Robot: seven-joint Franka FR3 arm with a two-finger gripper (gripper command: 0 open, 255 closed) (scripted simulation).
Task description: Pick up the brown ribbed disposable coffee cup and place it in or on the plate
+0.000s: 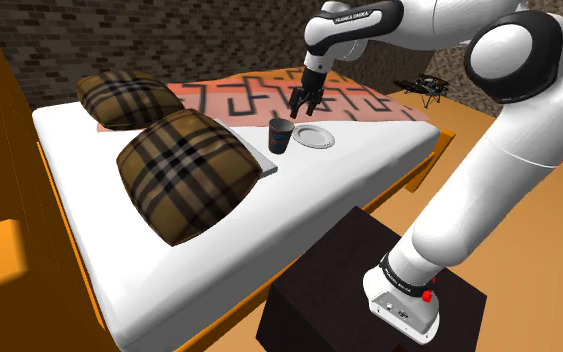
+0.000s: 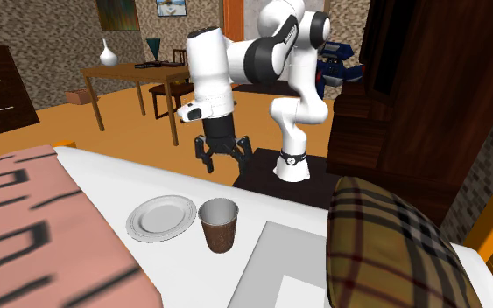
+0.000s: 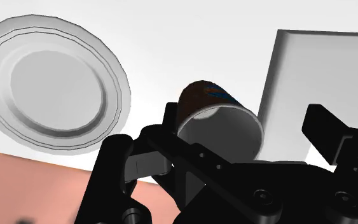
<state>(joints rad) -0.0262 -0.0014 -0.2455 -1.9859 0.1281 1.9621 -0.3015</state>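
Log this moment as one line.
gripper: open, above cup | cup: upright beside plate, not held | plate: empty

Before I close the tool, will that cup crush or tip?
Likely light and crushable: the cup looks empty and open-topped. Upright on a narrower base on the bed, it probably tips if nudged sideways.

The white bed (image 1: 319, 190) is brightly, evenly lit; the plaid pillows (image 1: 184, 170) are shaded underneath. The pink blanket (image 2: 34, 227) is blurred in the second exterior view.
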